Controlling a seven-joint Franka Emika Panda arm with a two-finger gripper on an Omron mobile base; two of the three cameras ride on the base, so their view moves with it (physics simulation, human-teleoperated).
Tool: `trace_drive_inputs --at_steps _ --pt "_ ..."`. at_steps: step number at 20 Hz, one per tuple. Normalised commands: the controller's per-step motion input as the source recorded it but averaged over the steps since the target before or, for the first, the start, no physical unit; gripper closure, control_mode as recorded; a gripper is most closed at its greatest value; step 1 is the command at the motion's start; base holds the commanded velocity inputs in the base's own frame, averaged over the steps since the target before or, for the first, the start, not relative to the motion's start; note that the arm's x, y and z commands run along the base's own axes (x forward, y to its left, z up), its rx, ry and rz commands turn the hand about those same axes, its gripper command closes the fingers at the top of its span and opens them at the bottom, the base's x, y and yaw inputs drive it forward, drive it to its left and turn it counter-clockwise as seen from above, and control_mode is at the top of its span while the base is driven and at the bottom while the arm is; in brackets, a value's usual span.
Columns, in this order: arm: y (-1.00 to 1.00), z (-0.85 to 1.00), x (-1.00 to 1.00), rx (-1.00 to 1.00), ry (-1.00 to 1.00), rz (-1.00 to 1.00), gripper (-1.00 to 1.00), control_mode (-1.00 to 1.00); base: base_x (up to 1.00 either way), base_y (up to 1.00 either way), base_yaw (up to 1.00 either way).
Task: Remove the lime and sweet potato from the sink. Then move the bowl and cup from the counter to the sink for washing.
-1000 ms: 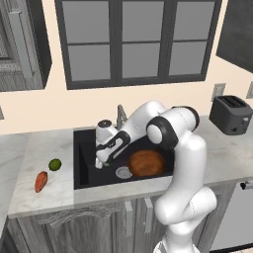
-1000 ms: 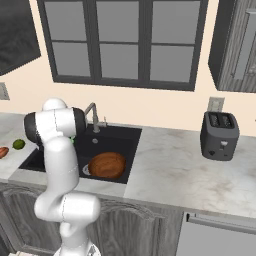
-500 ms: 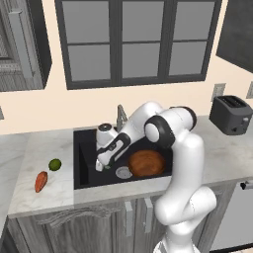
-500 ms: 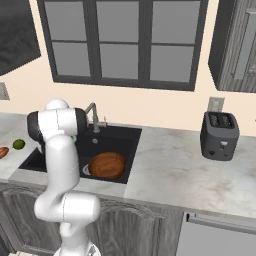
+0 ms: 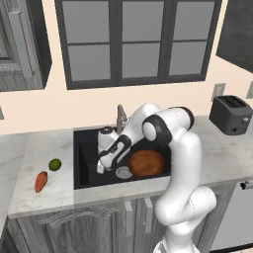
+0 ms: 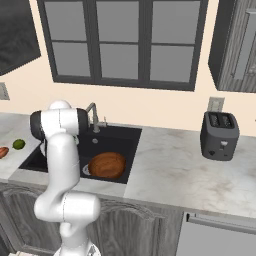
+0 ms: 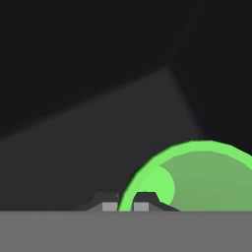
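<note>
In the hand view my gripper (image 7: 126,203) is shut on the rim of the bright green cup (image 7: 206,177), whose open mouth faces the camera above the black sink floor. The left base view shows the arm reaching down into the left half of the sink (image 5: 81,163), with the gripper (image 5: 101,167) low inside it. The brown wooden bowl (image 5: 146,163) lies in the right half of the basin, beside the drain (image 5: 123,172). On the counter (image 5: 54,195) left of the sink lie the lime (image 5: 55,164) and the sweet potato (image 5: 41,181), both apart from the arm.
A grey faucet (image 5: 120,116) stands behind the sink, close to the arm's forearm. A dark toaster (image 5: 232,114) sits far right on the counter. From the right base view the bowl (image 6: 106,165), lime (image 6: 19,144) and toaster (image 6: 219,135) show too.
The hand has sunk slightly lower into the left side of the sink. The bowl, lime and sweet potato have not moved.
</note>
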Motion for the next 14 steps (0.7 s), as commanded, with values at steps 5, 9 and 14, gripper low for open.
trace_drive_inputs --at_steps 5,9,14 --pt "-0.02 -0.19 0.04 0.0 0.0 -0.01 1.0 -1.0 0.0 0.0 0.0" --pt "-0.03 -0.21 0.08 0.0 0.0 0.0 1.0 -1.0 0.0 0.0 0.0" --pt "-0.01 -0.21 0.11 0.0 0.0 0.0 1.0 -1.0 0.0 0.0 0.0"
